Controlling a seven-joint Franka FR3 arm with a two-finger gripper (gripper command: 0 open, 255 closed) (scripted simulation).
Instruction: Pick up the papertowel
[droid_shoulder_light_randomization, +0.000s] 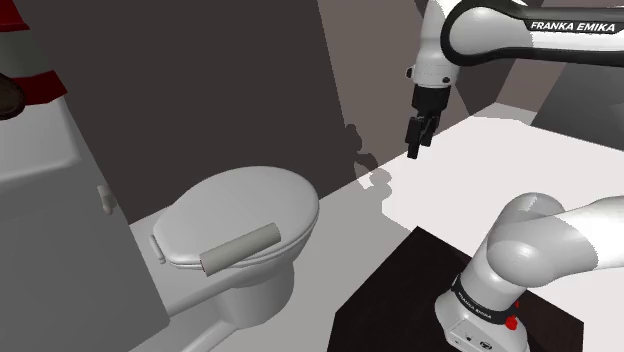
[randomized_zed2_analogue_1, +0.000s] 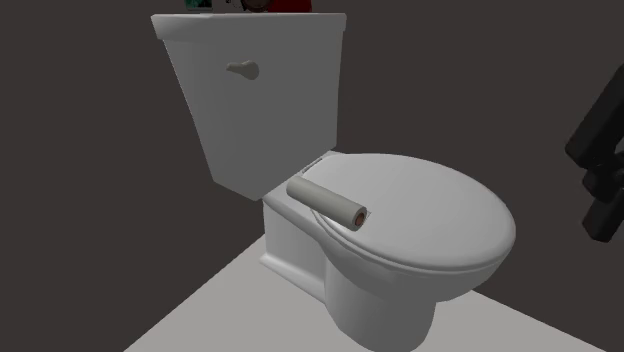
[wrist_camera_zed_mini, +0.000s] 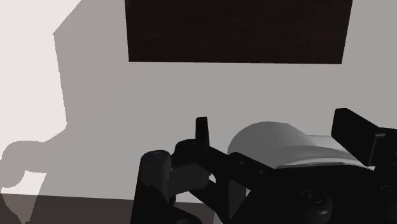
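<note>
On the closed toilet lid (droid_shoulder_light_randomization: 262, 196), lower left of centre in the shoulder view, lies the papertowel roll (droid_shoulder_light_randomization: 240, 249), while the gripper (droid_shoulder_light_randomization: 414, 148) hangs empty, fingers apart, at upper right, so this looks like the approach step, calling for a reach across and a descent astride the roll.

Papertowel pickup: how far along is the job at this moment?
Done: nothing yet. The grey papertowel roll lies on its side on the closed toilet lid, untouched. In hand: the gripper hangs open in the air, well off to the shoulder view's right of the roll. Left: approach, grasp and lift.
</note>
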